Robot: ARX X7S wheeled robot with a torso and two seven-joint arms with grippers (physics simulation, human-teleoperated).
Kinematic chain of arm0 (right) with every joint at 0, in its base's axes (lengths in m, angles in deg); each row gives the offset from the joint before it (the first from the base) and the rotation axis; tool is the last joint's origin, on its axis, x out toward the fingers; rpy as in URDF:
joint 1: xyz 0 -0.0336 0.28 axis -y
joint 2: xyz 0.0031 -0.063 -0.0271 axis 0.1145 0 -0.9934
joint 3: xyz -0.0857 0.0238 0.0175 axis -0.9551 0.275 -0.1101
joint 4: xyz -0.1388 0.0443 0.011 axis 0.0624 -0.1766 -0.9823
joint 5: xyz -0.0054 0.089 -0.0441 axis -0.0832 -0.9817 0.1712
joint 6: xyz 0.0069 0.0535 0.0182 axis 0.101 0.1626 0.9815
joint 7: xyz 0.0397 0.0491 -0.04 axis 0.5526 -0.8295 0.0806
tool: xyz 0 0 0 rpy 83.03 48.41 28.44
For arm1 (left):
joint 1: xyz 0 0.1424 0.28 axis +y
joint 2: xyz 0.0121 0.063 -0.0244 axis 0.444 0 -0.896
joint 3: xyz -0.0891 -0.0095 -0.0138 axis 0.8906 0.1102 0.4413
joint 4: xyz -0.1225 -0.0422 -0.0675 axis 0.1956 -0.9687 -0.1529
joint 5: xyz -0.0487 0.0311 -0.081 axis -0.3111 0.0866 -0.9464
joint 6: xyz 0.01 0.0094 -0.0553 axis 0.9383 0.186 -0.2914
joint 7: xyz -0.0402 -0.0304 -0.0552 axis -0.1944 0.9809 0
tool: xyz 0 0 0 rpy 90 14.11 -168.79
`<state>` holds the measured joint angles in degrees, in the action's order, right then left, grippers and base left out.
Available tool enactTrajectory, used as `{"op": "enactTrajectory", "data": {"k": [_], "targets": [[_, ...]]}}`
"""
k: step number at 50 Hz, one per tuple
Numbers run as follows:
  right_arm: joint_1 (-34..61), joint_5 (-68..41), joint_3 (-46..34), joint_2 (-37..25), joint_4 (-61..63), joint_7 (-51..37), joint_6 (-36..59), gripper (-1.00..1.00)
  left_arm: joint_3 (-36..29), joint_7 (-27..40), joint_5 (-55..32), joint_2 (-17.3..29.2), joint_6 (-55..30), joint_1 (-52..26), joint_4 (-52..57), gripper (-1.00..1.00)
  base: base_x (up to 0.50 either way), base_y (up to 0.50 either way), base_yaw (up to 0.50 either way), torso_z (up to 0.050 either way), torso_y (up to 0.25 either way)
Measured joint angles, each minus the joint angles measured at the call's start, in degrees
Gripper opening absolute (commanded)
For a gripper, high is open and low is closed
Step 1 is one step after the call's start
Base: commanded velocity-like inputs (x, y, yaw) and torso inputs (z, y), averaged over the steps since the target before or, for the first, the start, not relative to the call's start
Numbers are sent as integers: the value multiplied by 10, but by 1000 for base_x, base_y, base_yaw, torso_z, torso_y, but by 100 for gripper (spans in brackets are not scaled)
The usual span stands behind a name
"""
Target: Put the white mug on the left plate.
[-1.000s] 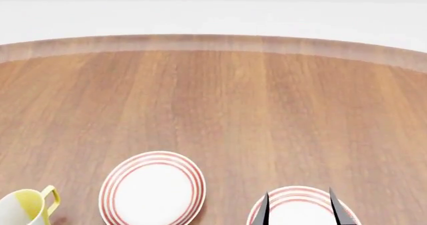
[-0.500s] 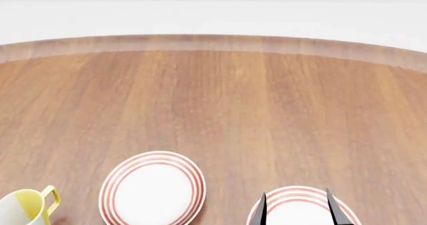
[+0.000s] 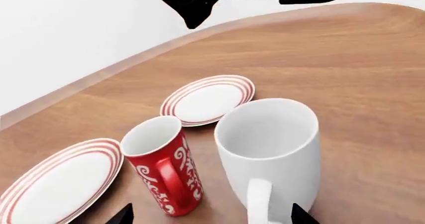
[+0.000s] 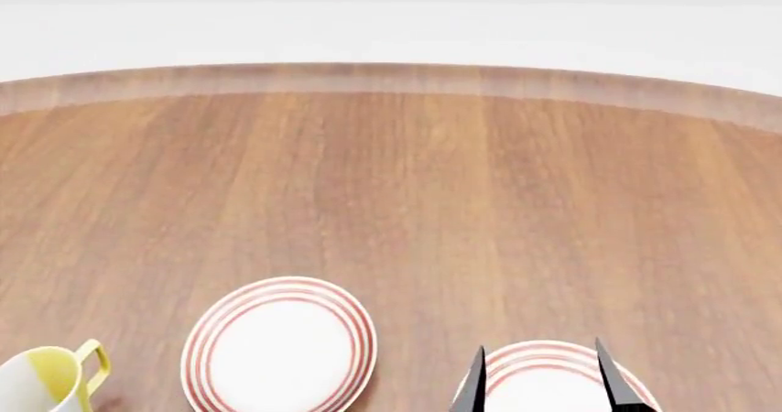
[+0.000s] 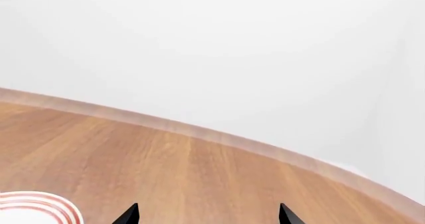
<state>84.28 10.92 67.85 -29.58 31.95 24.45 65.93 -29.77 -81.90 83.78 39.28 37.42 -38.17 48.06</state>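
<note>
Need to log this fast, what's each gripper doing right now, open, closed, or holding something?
Left gripper: open, empty, jaws spread either side of the white mug's handle, not gripping it.
Right gripper: open, empty, above a plate.

A bare simulated dining setting: a round wooden worktop (image 4: 404,201) with a pale edge against blank white walls, laid only with mugs and 2 red-ringed plates (image 4: 280,344) (image 4: 556,380).

Bright, even, sharp, faint shadows
</note>
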Motion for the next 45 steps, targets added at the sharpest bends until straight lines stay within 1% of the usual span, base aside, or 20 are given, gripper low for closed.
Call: {"op": "enactTrajectory", "data": {"k": [20,45], "targets": [[2,-1,-5,-5,15,-7,13,100,-41,-46,-14,-18,36,-44,-72,100,0,0,0,0,0],[4,-4,-10,-9,26,-14,22,100,-64,-64,-20,-43,72,-76,-157,100,0,0,0,0,0]]}}
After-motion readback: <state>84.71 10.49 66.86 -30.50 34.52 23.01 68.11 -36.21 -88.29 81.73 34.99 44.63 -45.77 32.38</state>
